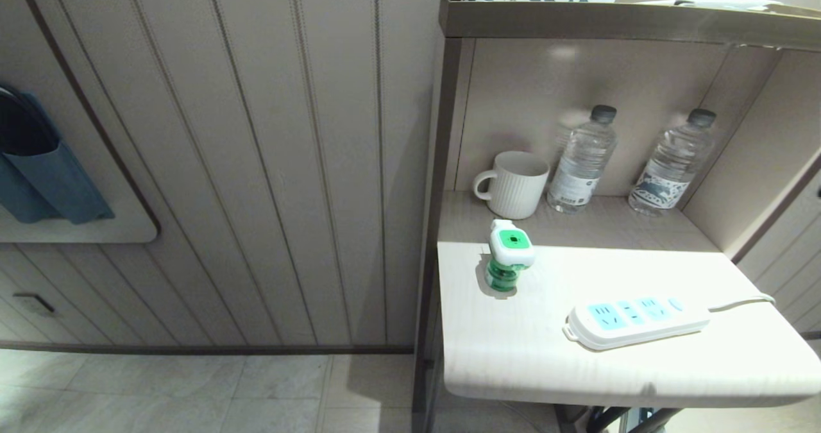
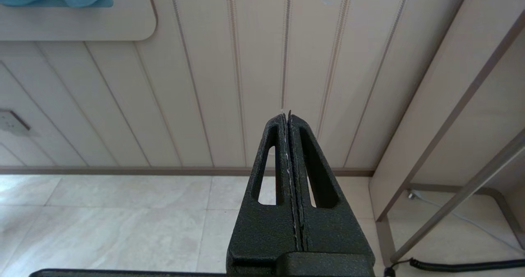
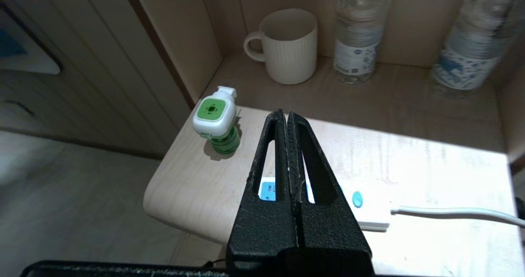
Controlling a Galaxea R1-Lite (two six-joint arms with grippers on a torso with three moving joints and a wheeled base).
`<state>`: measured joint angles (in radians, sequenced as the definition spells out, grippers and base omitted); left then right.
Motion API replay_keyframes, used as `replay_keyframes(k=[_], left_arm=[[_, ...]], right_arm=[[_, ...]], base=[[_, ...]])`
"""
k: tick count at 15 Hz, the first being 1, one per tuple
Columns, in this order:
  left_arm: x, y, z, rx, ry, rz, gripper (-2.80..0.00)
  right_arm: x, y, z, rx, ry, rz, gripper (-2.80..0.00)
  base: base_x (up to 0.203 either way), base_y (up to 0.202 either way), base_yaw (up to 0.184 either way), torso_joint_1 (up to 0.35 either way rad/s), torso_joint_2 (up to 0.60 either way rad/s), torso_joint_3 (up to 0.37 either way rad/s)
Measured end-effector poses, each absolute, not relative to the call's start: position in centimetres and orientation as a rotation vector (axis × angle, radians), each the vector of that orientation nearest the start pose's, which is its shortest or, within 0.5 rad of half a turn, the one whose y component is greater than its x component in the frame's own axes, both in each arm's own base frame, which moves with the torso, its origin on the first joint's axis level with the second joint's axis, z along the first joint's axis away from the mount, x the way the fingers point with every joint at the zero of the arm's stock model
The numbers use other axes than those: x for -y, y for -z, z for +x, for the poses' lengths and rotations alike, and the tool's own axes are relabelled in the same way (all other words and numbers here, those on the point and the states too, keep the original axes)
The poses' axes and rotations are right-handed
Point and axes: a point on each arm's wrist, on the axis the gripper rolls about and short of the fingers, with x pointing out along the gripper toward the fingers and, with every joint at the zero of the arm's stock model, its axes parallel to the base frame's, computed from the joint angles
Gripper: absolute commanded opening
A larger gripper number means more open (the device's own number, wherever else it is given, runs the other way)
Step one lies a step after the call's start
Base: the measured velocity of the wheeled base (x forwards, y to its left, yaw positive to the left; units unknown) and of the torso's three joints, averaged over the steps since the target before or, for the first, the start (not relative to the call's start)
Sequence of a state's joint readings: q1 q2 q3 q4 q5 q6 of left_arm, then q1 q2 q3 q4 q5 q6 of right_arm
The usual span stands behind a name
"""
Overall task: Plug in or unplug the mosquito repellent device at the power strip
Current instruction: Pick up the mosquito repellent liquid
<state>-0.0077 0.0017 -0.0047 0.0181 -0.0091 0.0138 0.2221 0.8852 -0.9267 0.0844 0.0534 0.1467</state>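
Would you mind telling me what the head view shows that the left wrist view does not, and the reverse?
Only the head view shows the repellent device standing unplugged on the table, apart from the power strip, with the mug and two water bottles on the ledge behind. Only the left wrist view shows the left gripper, shut, over the floor tiles. Both show the panelled wall.

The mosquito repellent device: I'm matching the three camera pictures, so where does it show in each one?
Head view: the mosquito repellent device stands upright near the table's left edge, apart from the power strip.
Left wrist view: not in it; only wall and floor beyond the shut left pincer.
Right wrist view: the device stands beyond the shut right pincer.
Shared landmark: the white mug behind the device.
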Motion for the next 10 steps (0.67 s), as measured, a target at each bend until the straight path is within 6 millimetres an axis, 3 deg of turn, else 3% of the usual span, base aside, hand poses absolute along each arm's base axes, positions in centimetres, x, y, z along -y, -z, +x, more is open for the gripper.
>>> replay_keyframes(k=[3,6,10], left_arm=[[0.0,-7.5,-2.3,-0.015,0.017,0.014,-2.80],[0.0,-7.5,-2.3,-0.015,0.017,0.014,-2.80],[0.0,-7.5,-2.3,-0.015,0.017,0.013,-2.80]], right_arm=[[-5.9,-31.1,11.0,-0.111,-0.298,0.119,-2.80],[-11.0,-29.7,11.4,-0.109,-0.255,0.084,-2.80],[-14.2,-26.9,12.8,-0.030,-0.029,0.121,-2.80]], base=[[0.000,0.000,0.000,0.000,0.00,0.000],[0.000,0.000,0.000,0.000,0.00,0.000],[0.000,0.000,0.000,0.000,0.00,0.000]])
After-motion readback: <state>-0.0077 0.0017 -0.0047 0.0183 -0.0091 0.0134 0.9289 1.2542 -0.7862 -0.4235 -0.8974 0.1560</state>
